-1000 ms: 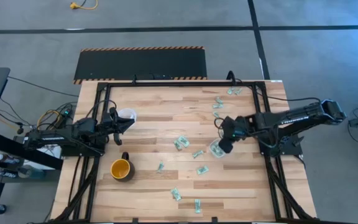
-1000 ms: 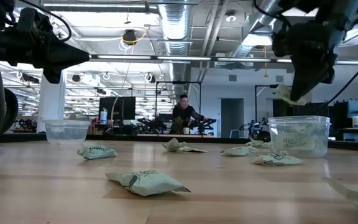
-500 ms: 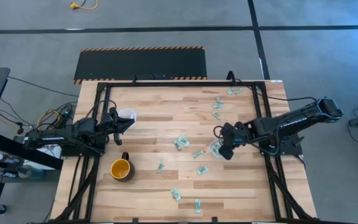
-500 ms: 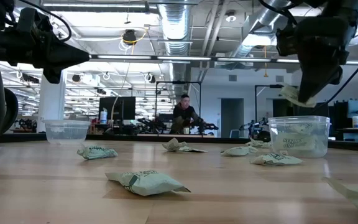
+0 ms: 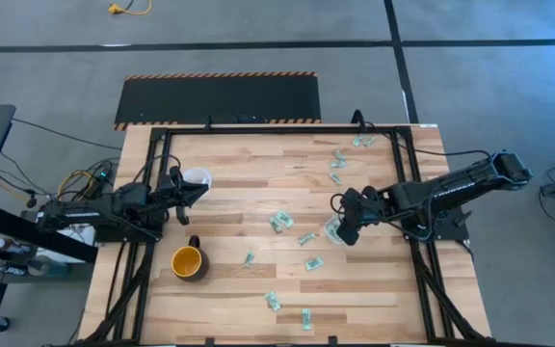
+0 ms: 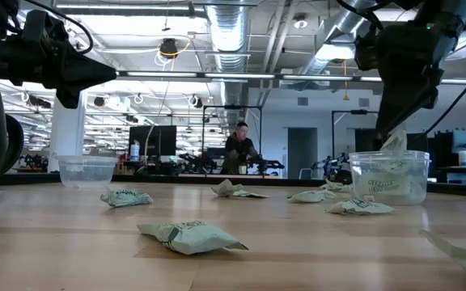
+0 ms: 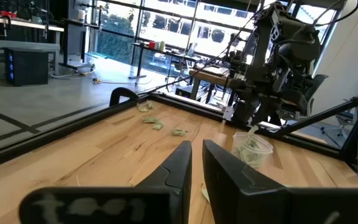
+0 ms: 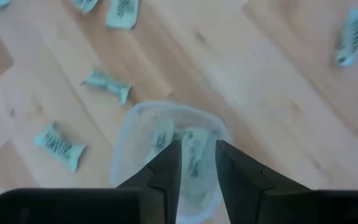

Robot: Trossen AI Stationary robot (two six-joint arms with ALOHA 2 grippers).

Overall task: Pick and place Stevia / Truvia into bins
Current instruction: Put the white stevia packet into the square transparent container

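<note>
Nearest you in low view: crumpled sachet flat on wooden surface, more sachets scattered behind it. Your right pincer hangs directly above right clear cup, fingers parted by narrow gap, gripping nothing. One sachet pokes above cup rim, others lie inside. Your left pincer waits near left edge beside second clear cup, fingers nearly together, nothing between them. Yellow mug stands near it. Person far back in room.
</note>
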